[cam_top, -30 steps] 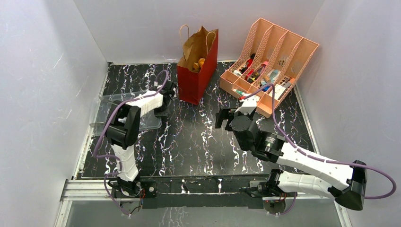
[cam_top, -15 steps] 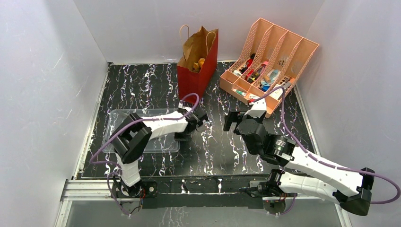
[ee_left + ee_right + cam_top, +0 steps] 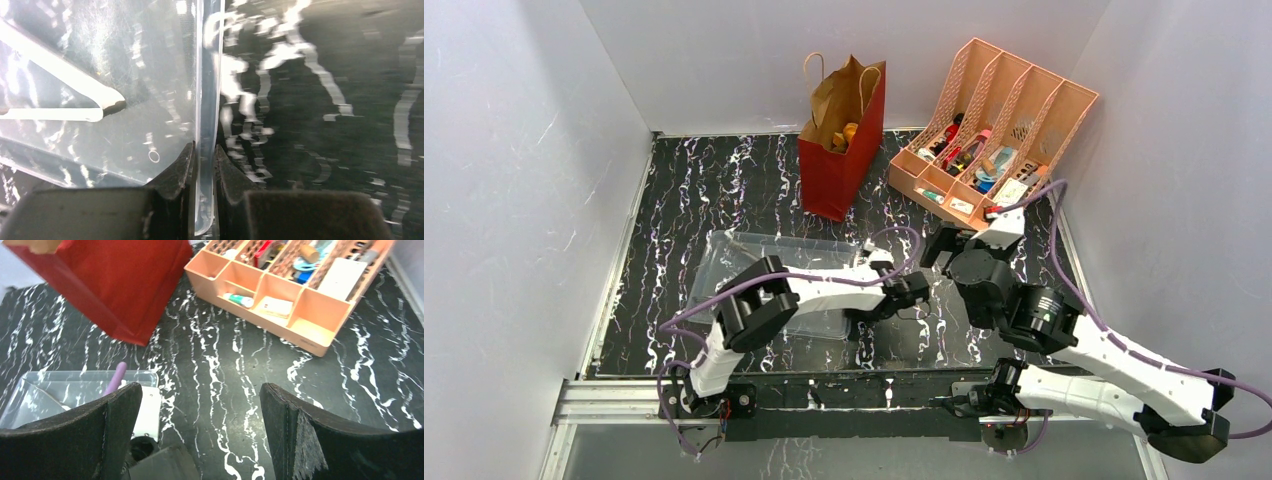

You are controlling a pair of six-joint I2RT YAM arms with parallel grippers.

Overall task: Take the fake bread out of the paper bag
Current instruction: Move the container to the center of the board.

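The red paper bag (image 3: 842, 150) stands upright at the back of the table, its brown inside showing. An orange-brown piece of fake bread (image 3: 850, 131) peeks out of its mouth. In the right wrist view the bag (image 3: 115, 285) fills the upper left, with a tan piece (image 3: 35, 245) at the frame's top edge. My left gripper (image 3: 204, 155) is shut on the rim of the clear plastic tray (image 3: 207, 75), seen from above at the tray's right end (image 3: 871, 308). My right gripper (image 3: 944, 245) hangs open over bare table (image 3: 200, 400), in front of the bag and well apart from it.
The clear tray (image 3: 764, 275) lies mid-table, left of centre. A peach desk organizer (image 3: 994, 140) with pens and small items stands at the back right, close to the bag. White walls enclose the table on three sides.
My left gripper has dragged the clear tray to the right and toward the near edge, away from the bag. My right arm has drifted right and stayed open.
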